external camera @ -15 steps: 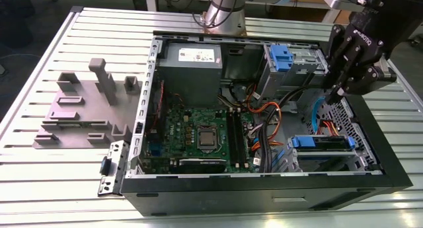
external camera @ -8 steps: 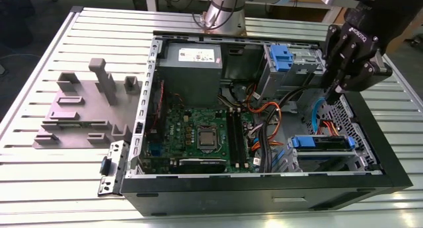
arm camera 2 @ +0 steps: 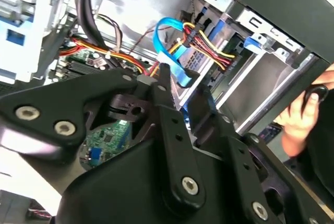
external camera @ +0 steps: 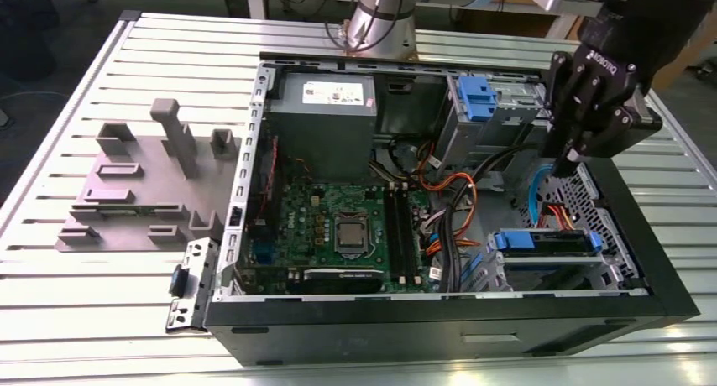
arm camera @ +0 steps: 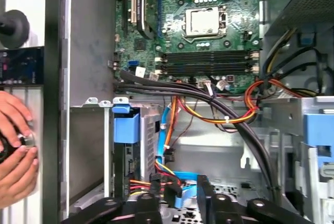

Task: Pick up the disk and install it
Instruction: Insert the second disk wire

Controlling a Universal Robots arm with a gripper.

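Open black PC case (external camera: 448,327) on slatted metal table (external camera: 67,302); motherboard (external camera: 336,226) with bare CPU in socket (external camera: 351,233), grey power supply (external camera: 325,109) above it, orange and black cables (external camera: 448,193) beside. Grey slotted holder block (external camera: 134,193) on table at exterior view's left, apart from case

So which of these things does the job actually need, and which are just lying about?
Job:
- disk, sitting in a bay with cables on it
- gripper, open and empty, over the case

Lying about:
- grey holder on the table
- a person's hand outside the case
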